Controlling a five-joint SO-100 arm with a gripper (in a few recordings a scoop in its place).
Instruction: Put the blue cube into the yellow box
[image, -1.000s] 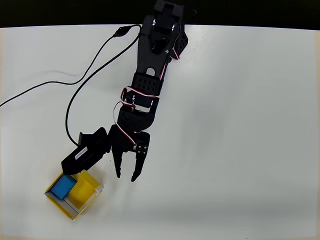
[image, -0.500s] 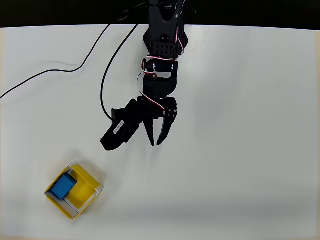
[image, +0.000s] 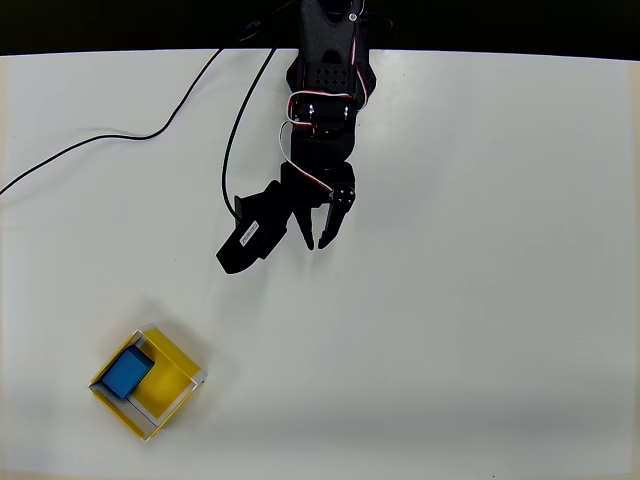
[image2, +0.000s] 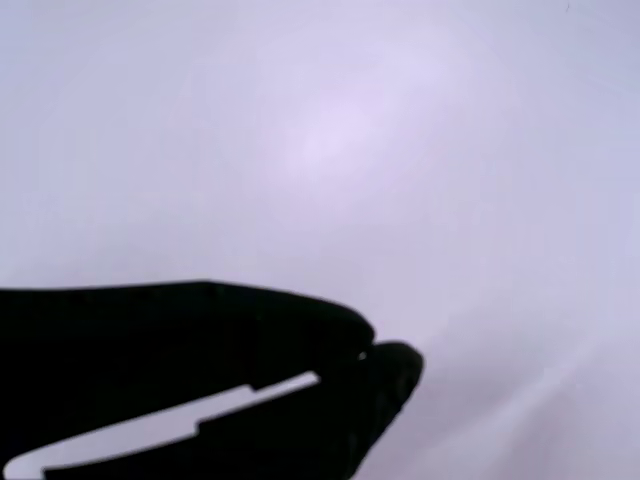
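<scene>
The blue cube (image: 127, 373) lies inside the yellow box (image: 176, 366), against its upper-left wall, at the lower left of the overhead view. My black gripper (image: 317, 243) hangs well up and to the right of the box, over bare white table, pointing down the picture. Its fingers are together with nothing between them. In the wrist view the dark fingers (image2: 300, 350) meet at their tips (image2: 366, 354) above plain white table.
A black cable (image: 110, 137) runs across the upper left of the table to the arm's base (image: 330, 40). The table's far edge meets a black strip along the top of the overhead view. White tabletop surrounds the box.
The arm has drawn back from the box toward the top of the picture, and its fingers have gone from spread to together. The cube stays in the box.
</scene>
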